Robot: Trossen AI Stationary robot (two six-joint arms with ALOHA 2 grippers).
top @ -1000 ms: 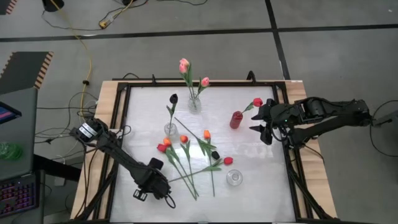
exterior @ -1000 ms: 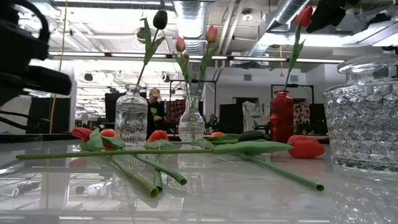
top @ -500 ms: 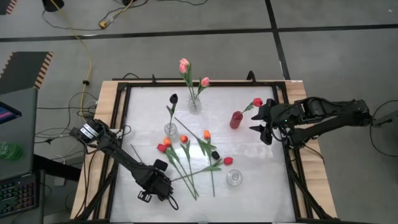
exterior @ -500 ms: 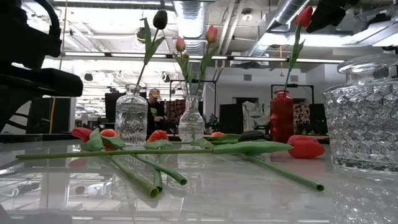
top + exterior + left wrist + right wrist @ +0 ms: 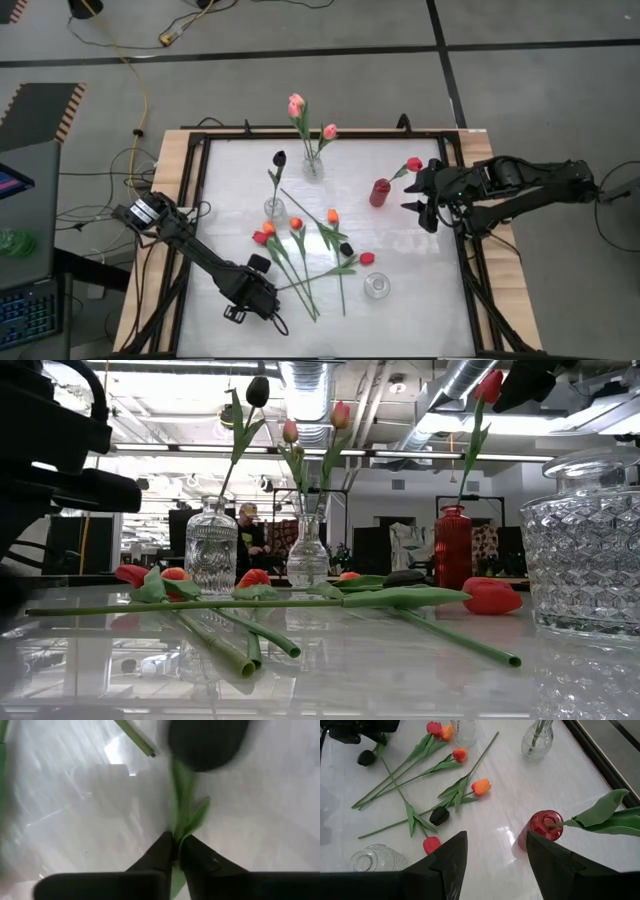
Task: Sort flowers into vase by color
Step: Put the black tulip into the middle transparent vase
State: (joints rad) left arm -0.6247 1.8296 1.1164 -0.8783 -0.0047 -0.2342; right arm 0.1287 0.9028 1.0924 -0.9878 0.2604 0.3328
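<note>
My left gripper (image 5: 257, 298) points down over the table's near left part, shut on the green stem of a black-headed tulip (image 5: 207, 742), whose head also shows in the right wrist view (image 5: 366, 757). More loose flowers (image 5: 300, 250) with red, orange and black heads lie crossed mid-table. A clear vase (image 5: 313, 165) holds two pink tulips. Another clear vase (image 5: 275, 208) holds a black one, and the red vase (image 5: 379, 192) a red one. My right gripper (image 5: 495, 865) hangs open above the right edge, beside the red vase. My left gripper pinches the black tulip's stem (image 5: 179, 822) between its two fingers (image 5: 160, 851), a short way below the head, where a leaf branches off. The fingers come from above, pointing down, and lie across the stem. The head seems to lie on the table.
An empty clear vase (image 5: 376, 286) stands near the table's front right. A dark frame (image 5: 470, 250) runs round the white tabletop. Bare tabletop lies along the near edge (image 5: 400, 325) and at the far left (image 5: 225, 175).
My left gripper has tipped a little where it stands, and its fingers have drawn together on the stem. The right arm and the flowers on the table have kept still.
</note>
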